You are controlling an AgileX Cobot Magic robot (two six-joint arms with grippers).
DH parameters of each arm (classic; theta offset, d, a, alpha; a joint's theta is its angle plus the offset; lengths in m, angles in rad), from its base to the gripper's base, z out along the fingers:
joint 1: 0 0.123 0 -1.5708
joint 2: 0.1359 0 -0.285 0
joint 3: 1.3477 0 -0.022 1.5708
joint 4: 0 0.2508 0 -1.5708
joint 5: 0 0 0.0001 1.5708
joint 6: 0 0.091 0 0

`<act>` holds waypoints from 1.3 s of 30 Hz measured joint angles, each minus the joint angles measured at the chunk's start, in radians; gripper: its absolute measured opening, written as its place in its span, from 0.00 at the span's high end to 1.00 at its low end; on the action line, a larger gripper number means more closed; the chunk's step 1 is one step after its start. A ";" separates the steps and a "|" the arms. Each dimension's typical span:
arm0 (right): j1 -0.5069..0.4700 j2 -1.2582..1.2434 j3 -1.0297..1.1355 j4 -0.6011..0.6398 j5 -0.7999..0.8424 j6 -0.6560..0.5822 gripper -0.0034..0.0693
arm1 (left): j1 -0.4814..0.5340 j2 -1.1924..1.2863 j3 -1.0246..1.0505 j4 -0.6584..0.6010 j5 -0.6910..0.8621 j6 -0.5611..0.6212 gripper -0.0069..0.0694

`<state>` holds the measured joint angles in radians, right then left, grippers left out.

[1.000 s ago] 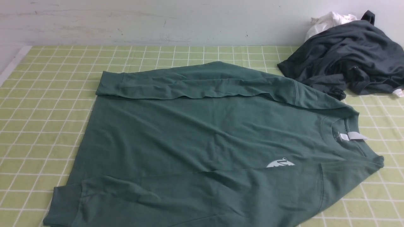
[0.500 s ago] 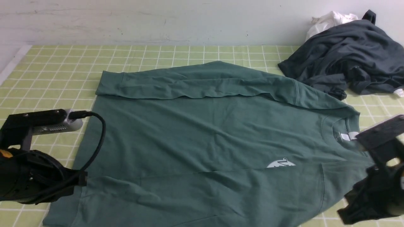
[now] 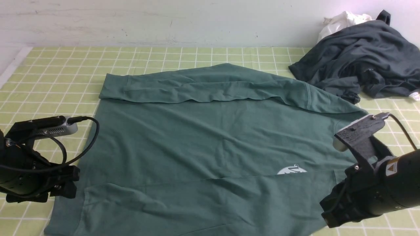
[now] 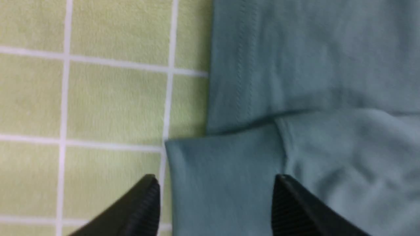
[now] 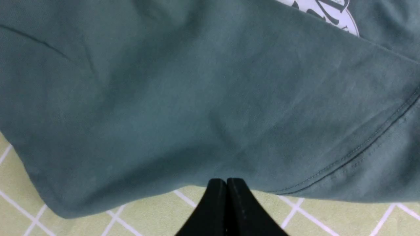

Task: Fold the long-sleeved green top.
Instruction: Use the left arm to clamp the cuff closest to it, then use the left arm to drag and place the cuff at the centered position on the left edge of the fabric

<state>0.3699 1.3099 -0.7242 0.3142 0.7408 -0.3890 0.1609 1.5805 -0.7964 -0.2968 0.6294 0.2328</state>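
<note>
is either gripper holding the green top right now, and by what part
Nothing is held. The left gripper stands open at a sleeve cuff of the green top; the right gripper is shut, empty, at its edge.

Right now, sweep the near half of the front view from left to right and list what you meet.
left hand, open → green long-sleeved top → white chest logo → right hand, shut

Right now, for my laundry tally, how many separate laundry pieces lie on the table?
3: the green long-sleeved top spread in the middle, a dark grey garment crumpled at the far right, a white cloth partly hidden behind it; others may lie underneath.
</note>
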 joint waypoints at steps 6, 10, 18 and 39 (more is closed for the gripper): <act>0.000 0.000 0.000 0.015 0.002 -0.002 0.97 | 0.002 0.113 -0.025 0.006 -0.056 0.002 0.45; 0.000 0.000 -0.002 0.022 0.002 -0.003 0.97 | 0.004 0.118 -0.032 -0.005 -0.052 0.002 0.74; 0.000 0.000 -0.002 0.026 0.002 -0.003 0.97 | -0.035 0.014 -0.124 -0.001 0.035 0.035 0.86; 0.000 0.007 -0.002 0.014 -0.029 -0.003 0.97 | -0.106 0.420 -0.783 0.006 0.066 0.179 0.84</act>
<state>0.3699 1.3169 -0.7262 0.3280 0.7113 -0.3922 0.0554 2.0007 -1.5799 -0.2903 0.6956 0.4118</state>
